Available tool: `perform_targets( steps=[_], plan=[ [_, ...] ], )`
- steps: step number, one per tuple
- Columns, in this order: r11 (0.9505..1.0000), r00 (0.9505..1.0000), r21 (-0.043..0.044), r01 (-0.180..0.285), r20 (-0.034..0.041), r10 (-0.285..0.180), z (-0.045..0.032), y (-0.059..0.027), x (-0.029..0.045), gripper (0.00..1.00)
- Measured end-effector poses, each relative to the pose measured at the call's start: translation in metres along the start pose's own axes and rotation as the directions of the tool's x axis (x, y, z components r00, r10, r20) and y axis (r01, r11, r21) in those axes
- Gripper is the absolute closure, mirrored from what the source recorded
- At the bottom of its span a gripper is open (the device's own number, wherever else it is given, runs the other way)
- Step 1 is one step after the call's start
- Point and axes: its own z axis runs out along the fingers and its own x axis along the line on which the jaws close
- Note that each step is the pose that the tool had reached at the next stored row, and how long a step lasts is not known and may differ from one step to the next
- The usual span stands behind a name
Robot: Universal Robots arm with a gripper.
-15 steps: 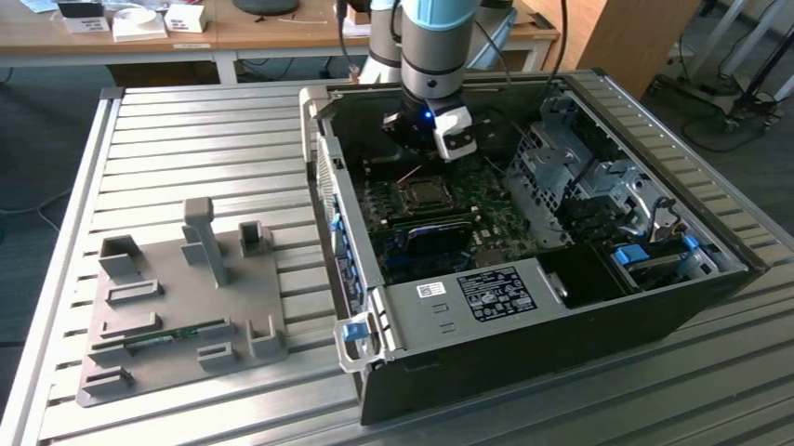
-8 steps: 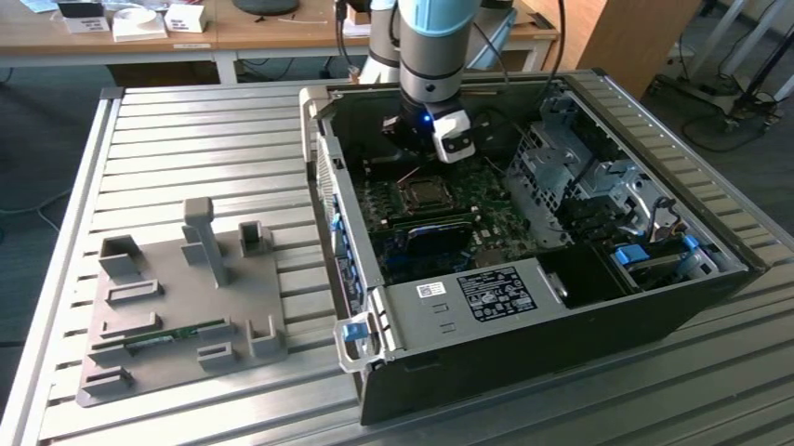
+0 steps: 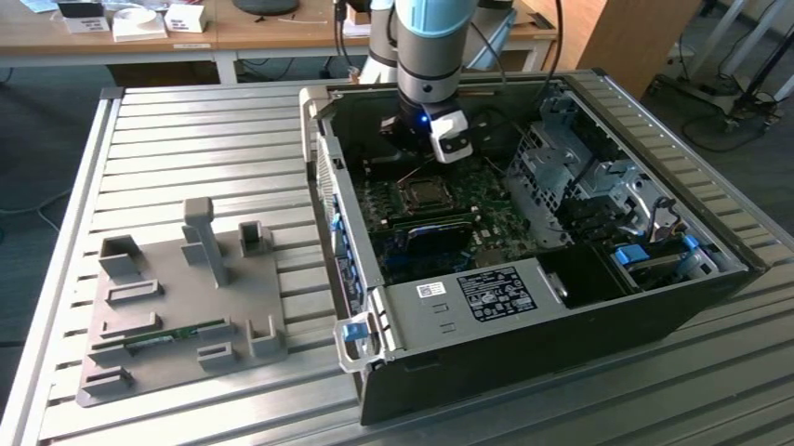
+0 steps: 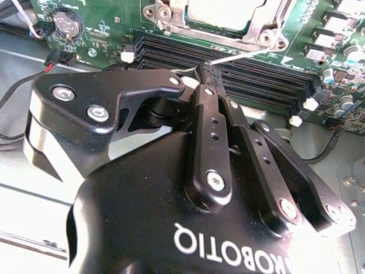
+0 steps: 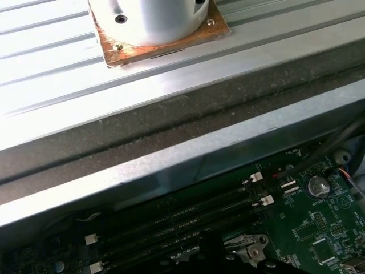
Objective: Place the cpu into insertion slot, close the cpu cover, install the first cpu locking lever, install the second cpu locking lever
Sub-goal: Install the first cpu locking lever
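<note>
One arm reaches down into one open computer case (image 3: 546, 344) lying on the slatted metal bench (image 3: 199, 139). In the second wrist view the tool (image 4: 206, 69) has its two fingers closed tip to tip just above the green motherboard (image 4: 97, 43). One thin silver locking lever (image 4: 239, 55) runs from the socket corner to those tips. Whether the lever is pinched or only touched I cannot tell.

The one cpu (image 4: 225, 8) sits in the insertion slot (image 3: 403, 192), its pale metal top showing through the window of the cpu cover (image 4: 258, 29), which lies down over it. Four long black memory slots (image 4: 251, 80) run between the socket and the tool, and one coin battery (image 4: 67, 24) sits on the board nearby.

Toward the exterior view's left, well apart from the case, one grey fixture plate (image 3: 174, 297) rests on the bench with one memory stick (image 3: 162, 336) lying in it.
</note>
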Motion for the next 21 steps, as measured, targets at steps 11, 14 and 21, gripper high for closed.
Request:
perform_targets(
  steps=[11,14,21],
  plan=[
    [0.9983,0.9981,-0.0060,0.058,-0.0187,-0.058,0.0011,-0.0004,0.0011,0.89],
    [0.9982,0.9981,-0.0061,0.059,-0.0191,-0.059,0.0011,-0.0005,0.0011,0.89],
    [0.9982,0.9981,-0.0062,0.059,-0.0191,-0.059,0.0016,0.0002,-0.0010,0.89]
  ],
)
